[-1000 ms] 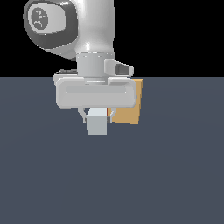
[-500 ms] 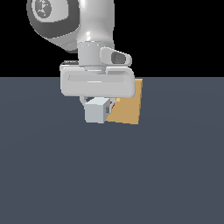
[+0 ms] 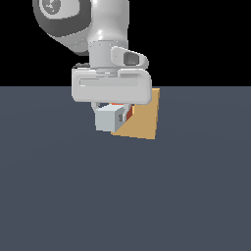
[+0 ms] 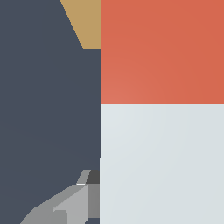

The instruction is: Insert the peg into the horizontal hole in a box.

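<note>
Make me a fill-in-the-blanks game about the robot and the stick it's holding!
1. The gripper holds the peg up off the ______.
2. The peg's end nearest the box is coloured ______.
3. In the wrist view, the peg's other part is pale ______.
4. In the exterior view, the box shows to the ______ of the gripper.

Missing words: floor; red-orange; white-grey; right
</note>
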Action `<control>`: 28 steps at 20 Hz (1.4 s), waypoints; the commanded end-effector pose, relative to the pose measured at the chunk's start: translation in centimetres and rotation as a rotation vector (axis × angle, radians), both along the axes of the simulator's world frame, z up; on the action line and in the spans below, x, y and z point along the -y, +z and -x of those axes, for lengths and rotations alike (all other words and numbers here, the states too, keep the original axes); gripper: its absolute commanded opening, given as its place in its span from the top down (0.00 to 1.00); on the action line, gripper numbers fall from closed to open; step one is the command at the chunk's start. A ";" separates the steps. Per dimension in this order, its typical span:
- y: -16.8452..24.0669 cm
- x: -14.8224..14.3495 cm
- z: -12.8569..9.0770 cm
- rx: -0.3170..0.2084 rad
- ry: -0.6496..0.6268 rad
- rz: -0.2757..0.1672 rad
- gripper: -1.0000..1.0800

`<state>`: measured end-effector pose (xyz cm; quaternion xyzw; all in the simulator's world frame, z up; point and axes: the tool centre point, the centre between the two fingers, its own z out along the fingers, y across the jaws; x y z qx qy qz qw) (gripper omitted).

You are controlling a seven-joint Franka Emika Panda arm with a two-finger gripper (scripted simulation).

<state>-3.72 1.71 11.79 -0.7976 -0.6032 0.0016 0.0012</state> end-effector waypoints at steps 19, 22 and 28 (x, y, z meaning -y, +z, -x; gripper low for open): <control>0.3 -0.4 -0.3 0.003 -0.007 -0.001 1.00; 0.3 -1.5 -0.6 0.004 -0.008 -0.001 1.00; 0.4 -5.6 -1.7 0.006 -0.008 -0.002 1.00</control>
